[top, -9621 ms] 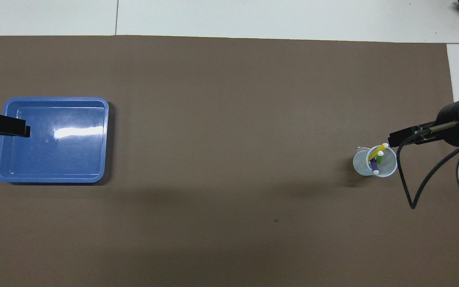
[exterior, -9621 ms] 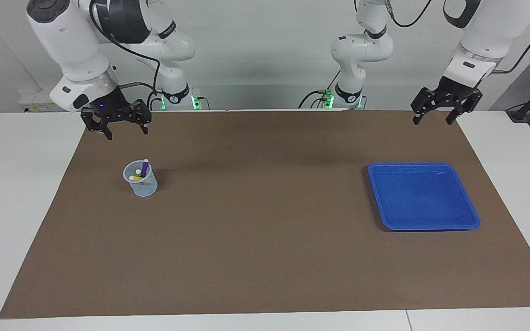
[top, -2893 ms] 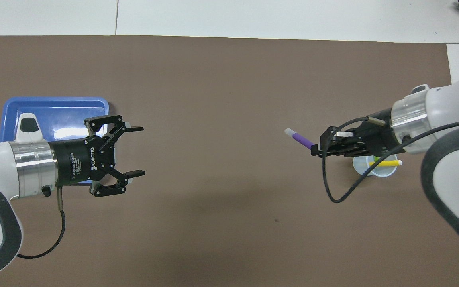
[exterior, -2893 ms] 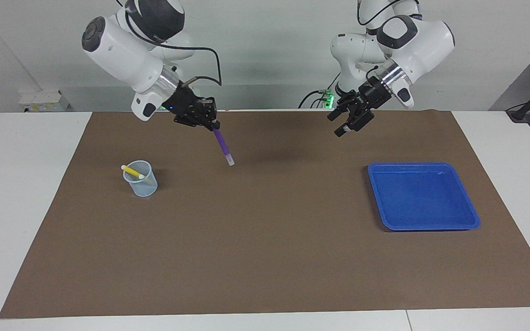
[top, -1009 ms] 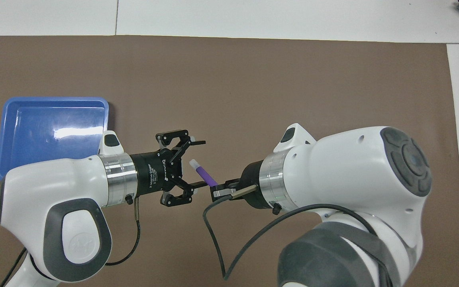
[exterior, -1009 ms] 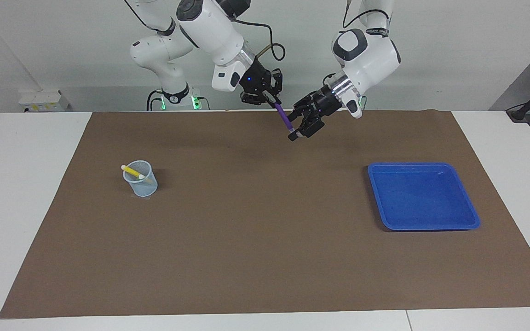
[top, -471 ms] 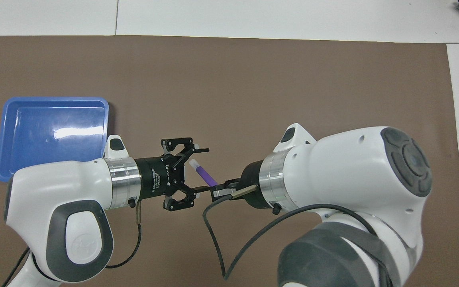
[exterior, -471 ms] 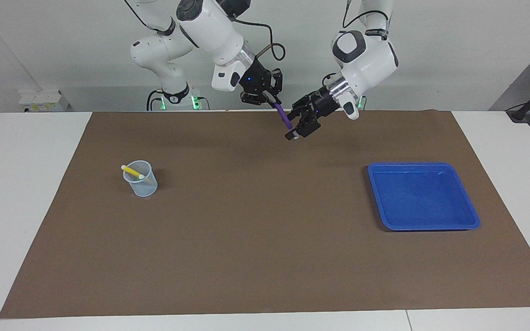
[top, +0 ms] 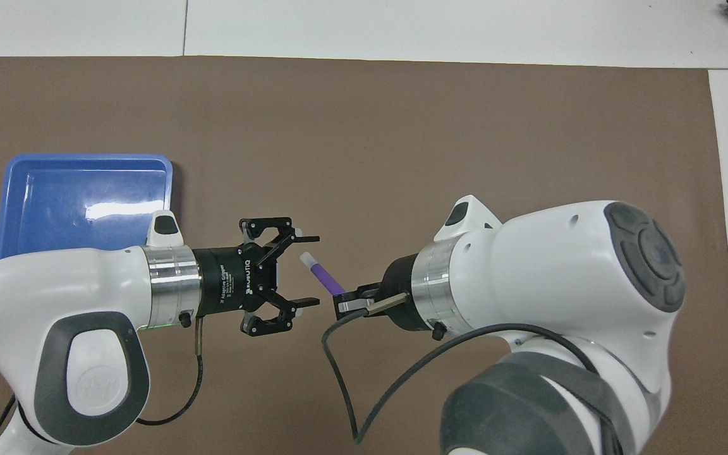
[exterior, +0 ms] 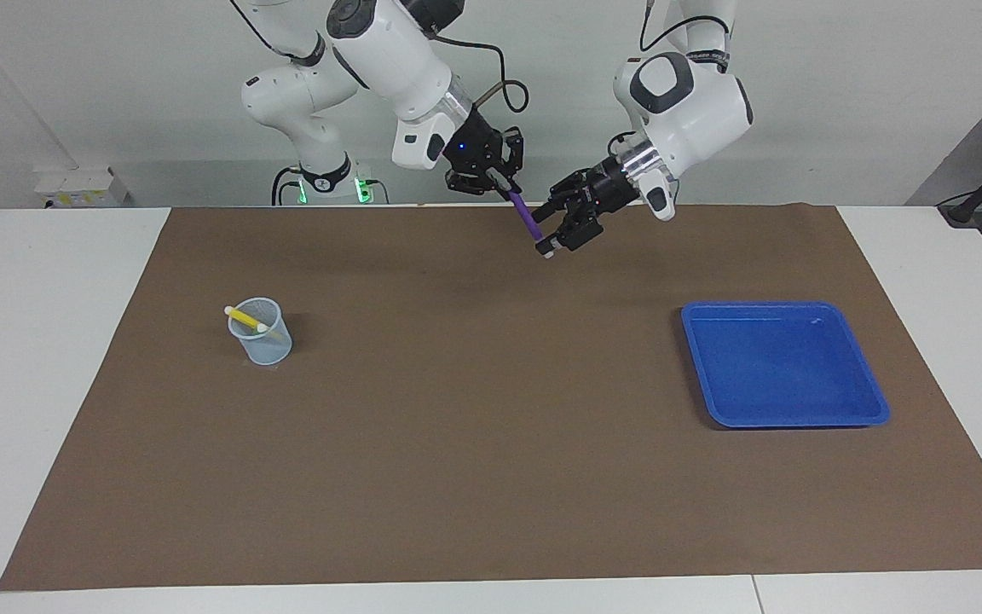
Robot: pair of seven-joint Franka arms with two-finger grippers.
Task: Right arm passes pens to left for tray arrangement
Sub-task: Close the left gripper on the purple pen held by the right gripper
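The right gripper (exterior: 499,181), clamped shut on one end of the purple pen (exterior: 528,220), holds it slanting down in mid-air above the brown mat (exterior: 491,477). The left gripper (top: 304,270) faces its whitish tip with fingers spread wide, holding nothing. The pen looks light, stiff and smooth; the bare middle of the barrel seems the best grip. The blue tray (exterior: 875,409) lies empty toward the left arm's end.
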